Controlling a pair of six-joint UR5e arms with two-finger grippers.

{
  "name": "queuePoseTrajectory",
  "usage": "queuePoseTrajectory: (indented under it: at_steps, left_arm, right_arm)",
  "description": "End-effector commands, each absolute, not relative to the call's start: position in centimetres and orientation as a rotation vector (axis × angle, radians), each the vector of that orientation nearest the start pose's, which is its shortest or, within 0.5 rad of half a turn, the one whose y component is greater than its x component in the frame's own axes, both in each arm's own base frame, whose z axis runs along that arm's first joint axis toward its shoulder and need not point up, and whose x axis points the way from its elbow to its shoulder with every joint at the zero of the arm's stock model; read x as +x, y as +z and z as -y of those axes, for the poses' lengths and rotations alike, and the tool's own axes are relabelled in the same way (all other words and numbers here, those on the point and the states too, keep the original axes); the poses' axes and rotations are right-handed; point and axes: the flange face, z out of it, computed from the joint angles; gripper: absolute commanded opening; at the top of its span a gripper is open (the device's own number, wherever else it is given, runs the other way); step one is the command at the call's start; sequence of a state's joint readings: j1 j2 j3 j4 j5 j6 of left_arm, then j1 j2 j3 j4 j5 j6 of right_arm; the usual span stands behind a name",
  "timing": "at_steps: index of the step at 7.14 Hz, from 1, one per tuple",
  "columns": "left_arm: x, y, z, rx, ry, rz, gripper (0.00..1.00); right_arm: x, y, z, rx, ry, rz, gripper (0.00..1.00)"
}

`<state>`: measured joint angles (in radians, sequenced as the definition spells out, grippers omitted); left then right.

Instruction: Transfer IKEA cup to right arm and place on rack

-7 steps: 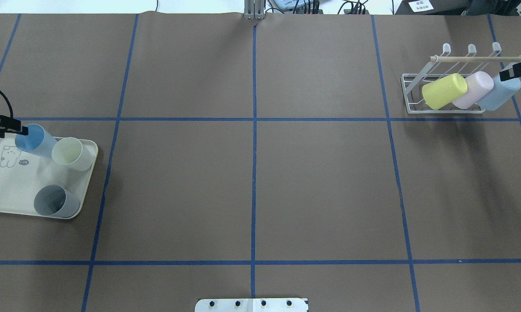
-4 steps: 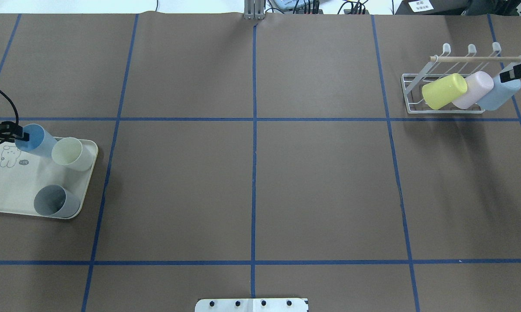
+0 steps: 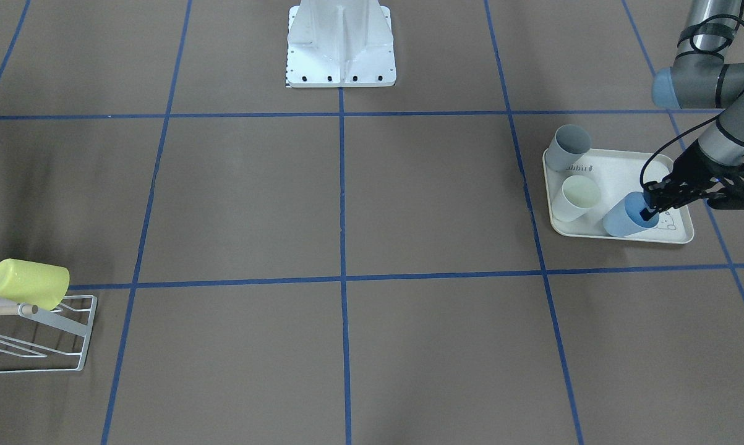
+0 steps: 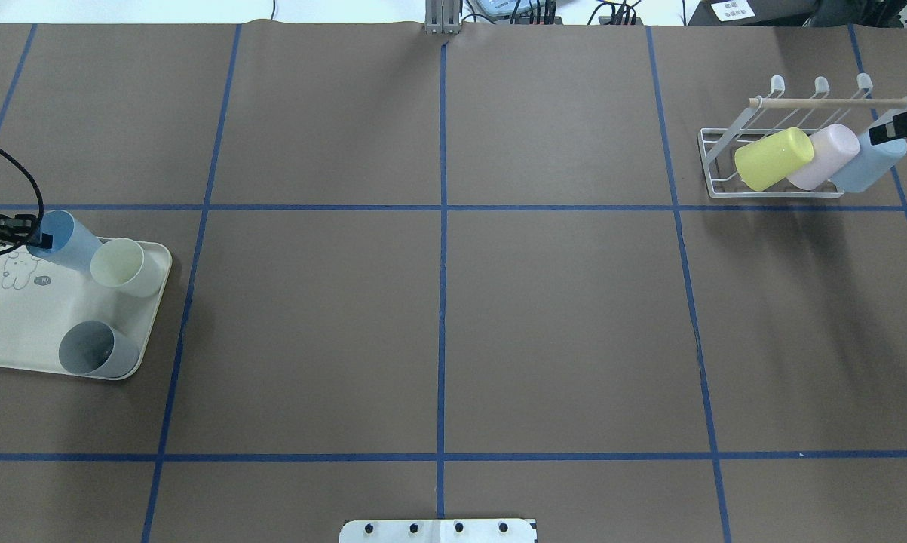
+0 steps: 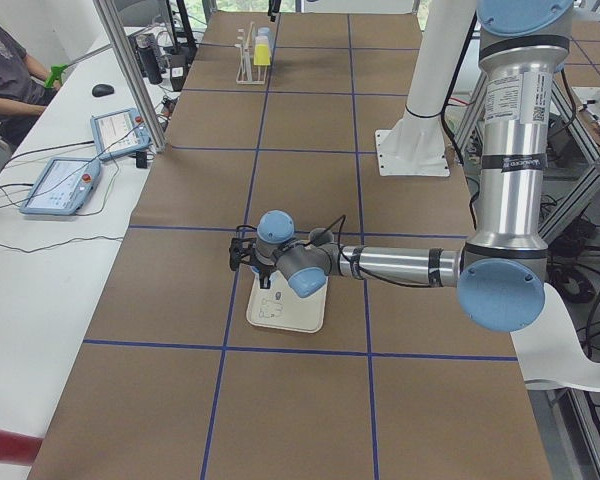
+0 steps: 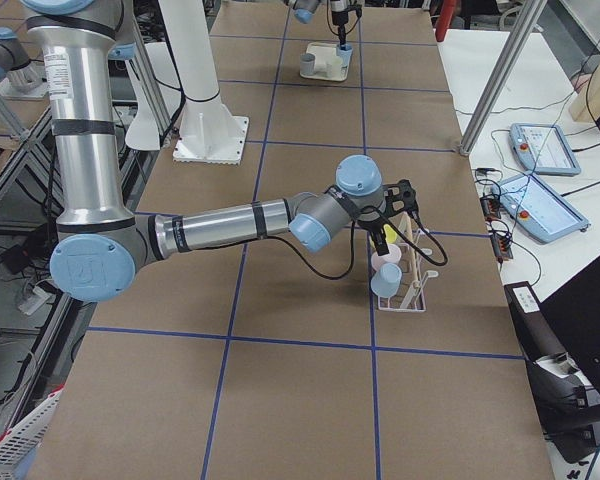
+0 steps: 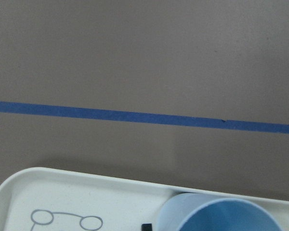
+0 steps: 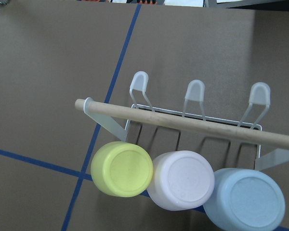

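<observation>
At the robot's left end of the table point(image 4: 559, 317), the left pincer point(image 3: 651, 209) is pinching the rim of the blue cup point(image 4: 72, 240). One black finger is reaching inside the mouth and the other is pressing on the outer wall. That cup is leaning over the far edge of the cream rabbit-print tray point(image 4: 16, 324), its mouth turned toward the pincer. Whether its base is touching the tray I cannot tell. A cream cup point(image 4: 125, 265) is standing mouth up on the tray just beside it. A grey cup point(image 4: 97, 351) is standing well apart from both, at the tray's corner nearer the robot.

At the opposite end, the white wire rack point(image 4: 770, 194) is sitting on the table. Three cups are lying slanted on its prongs with their bottoms raised: a yellow cup point(image 8: 121, 168), a pale pink cup point(image 8: 183, 179) and a light blue cup point(image 8: 245, 199). They are crowding side by side just below the wooden dowel point(image 8: 192, 124). The right pincer point(image 4: 887, 132) is hanging by the raised end of the light blue cup, at the rack's outer end. Only part of it is showing, so I cannot tell whether it is spread or pressed together.

Blue tape lines point(image 4: 442, 226) are dividing the brown table cover into squares. The white base plate point(image 3: 341, 43) is sitting at the middle of the robot's edge. A person point(image 5: 0, 60) is sitting at a white side table in the left side view.
</observation>
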<state>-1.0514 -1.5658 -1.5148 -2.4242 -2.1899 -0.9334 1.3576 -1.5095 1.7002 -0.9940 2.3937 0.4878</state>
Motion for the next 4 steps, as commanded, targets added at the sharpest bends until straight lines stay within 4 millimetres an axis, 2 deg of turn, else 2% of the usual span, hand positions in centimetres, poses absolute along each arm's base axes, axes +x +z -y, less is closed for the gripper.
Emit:
queuePoseTrajectory:
  at_steps: [1,3,4]
  left_arm:
    - [17.2,59.1,49.1,0.195,-0.152,-0.966,0.0]
    - [8.9,56.3,50.1,0.173,-0.214,-1.113,0.0]
    - [8.7,54.7,49.8,0.162,-0.207,-1.15,0.0]
  right_arm:
    - [-5.3,48.5,52.9,0.42,-0.071,0.98,0.98]
    - [-5.3,46.5,52.6,0.396,0.021,1.014,0.98]
    - [-5.5,45.0,52.2,0.395,0.044,1.034,0.98]
